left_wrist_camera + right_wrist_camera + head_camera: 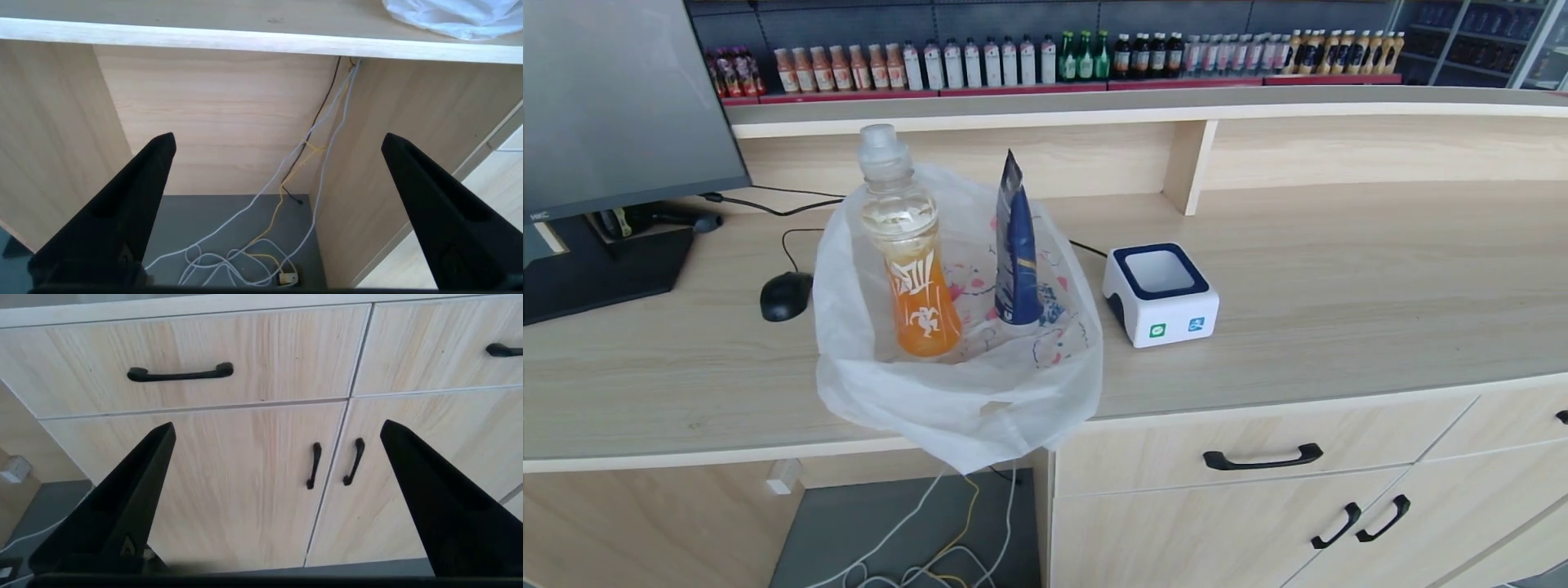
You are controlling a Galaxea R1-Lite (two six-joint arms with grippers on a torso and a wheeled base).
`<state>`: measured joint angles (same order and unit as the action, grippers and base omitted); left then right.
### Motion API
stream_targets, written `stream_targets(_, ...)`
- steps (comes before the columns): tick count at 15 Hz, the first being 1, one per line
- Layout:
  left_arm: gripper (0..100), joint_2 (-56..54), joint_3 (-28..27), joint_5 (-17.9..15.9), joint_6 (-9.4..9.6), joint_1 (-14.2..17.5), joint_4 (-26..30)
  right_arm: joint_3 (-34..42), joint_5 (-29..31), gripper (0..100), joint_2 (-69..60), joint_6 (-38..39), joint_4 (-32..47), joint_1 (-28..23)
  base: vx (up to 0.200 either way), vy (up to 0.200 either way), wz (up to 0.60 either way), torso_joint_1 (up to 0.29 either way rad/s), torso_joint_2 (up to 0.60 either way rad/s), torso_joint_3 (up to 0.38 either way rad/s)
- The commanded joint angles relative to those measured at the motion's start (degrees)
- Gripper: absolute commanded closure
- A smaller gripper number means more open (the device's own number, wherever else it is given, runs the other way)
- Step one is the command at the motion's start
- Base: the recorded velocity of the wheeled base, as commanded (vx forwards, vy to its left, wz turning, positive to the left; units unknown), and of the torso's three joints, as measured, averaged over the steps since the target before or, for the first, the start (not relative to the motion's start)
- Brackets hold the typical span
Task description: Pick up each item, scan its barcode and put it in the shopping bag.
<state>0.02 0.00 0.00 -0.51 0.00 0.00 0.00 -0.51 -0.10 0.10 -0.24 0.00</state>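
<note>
Nearest, below the counter's edge, the left gripper (278,143) hangs with its fingers spread wide and nothing between them, facing the open bay where loose cables (233,263) lie on the floor. The right gripper (276,429) is just as wide and holds nothing, facing a drawer handle (180,373) and cabinet doors (245,482). On the counter (1339,286), the white shopping bag (956,400) droops over the front edge. Inside it stand an orange drink bottle (911,269) and, just beside it, a blue pouch (1015,253). A white-and-blue scanner (1160,294) sits near the bag's right side, and a black mouse (786,296) near its left. Farther back, a monitor (621,98) stands at the left, and a shelf of bottles (1054,57) lines the far wall.
</note>
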Motion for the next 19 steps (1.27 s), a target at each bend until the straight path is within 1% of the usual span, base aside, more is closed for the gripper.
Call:
stream_targets(1,0,0.0,0.0,0.0,-0.02,0.0,0.0,0.0,0.0,0,0.1,0.1,0.0,0.0,0.0,-0.2,0.0,0.007,0.0,0.007)
stream_targets(7,0,0.0,0.0,0.0,0.07,-0.1,0.0,0.0,0.0,0,0.1,-0.1,0.0,0.0,0.0,-0.2,0.0,0.0,0.0,0.0)
stream_targets(19,0,0.0,0.0,0.0,0.25,0.0,0.0,0.0,0.0,0,0.1,-0.4,0.0,0.0,0.0,0.0,0.0,0.0,0.0,0.0)
